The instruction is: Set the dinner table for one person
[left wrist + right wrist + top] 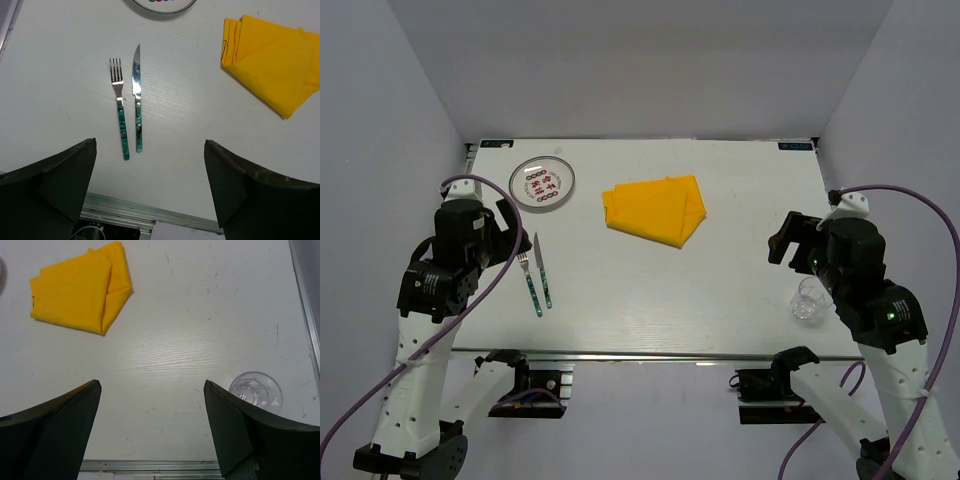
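The left claw (150, 144) and right claw (151, 383) hang wide open and empty over the large white wood-grained rectangular bench (720, 290).

Table (670, 290): white, with a metal rail along the near edge.
Plate (542, 184): far left, round, with a red and dark print at its centre.
Cloth (655, 209): yellow, folded, lying near the centre just right of the plate and apart from it.
Fork (530, 285) and knife (542, 270): side by side nearer than the plate, fork on the left, green handles toward the near edge.
Glass (809, 299): clear, upright, near right.
Left gripper (515, 235): empty, jaws apart, beside the cutlery.
Right gripper (782, 238): empty, jaws apart, just beyond the glass.
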Tool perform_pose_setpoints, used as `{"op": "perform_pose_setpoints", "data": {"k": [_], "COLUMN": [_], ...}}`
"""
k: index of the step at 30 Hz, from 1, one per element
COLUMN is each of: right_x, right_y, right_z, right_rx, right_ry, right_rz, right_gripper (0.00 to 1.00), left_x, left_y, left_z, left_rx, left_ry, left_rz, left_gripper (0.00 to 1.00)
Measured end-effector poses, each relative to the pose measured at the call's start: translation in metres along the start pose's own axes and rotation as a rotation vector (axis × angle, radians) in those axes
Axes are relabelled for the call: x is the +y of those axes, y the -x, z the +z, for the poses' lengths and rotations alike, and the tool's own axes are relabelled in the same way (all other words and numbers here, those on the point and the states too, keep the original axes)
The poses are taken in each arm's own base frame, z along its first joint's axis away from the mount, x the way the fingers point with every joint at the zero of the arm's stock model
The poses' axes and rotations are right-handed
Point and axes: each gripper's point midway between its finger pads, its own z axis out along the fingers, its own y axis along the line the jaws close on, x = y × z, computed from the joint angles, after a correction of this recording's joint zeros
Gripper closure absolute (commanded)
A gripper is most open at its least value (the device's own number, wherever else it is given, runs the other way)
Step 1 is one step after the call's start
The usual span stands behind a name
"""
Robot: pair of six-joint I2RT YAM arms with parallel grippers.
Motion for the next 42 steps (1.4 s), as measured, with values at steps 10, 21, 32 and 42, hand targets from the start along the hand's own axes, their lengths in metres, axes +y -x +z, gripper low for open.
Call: {"op": "perform_pose_setpoints", "data": {"k": [10, 21, 32, 42], "right_x": [0.007, 0.063, 0.120, 0.140], "right_y": [0.001, -0.032, -0.092, -0.089], "right_z": [0.000, 0.073, 0.229, 0.363], "right_rx": [-0.002, 0.119, 0.400, 0.433], "right_ry": [0.041, 0.273, 0.402, 0.434], "right_rz": [0.003, 0.020, 0.112, 0.115], "right_gripper": [0.11, 0.11, 0.18, 0.22], "left_x": [0.001, 0.000, -0.015, -0.006], "left_y": [0.001, -0.010, -0.036, -0.053], "left_z": [-0.001, -0.001, 0.000, -0.005], "left_rx": [-0.008, 0.014, 0.108, 0.149], "left_ry": [0.006, -0.016, -0.120, -0.104], "left_rz": [-0.005, -0.013, -0.023, 0.004], "left_gripper": [0.02, 0.02, 0.02, 0.02]}}
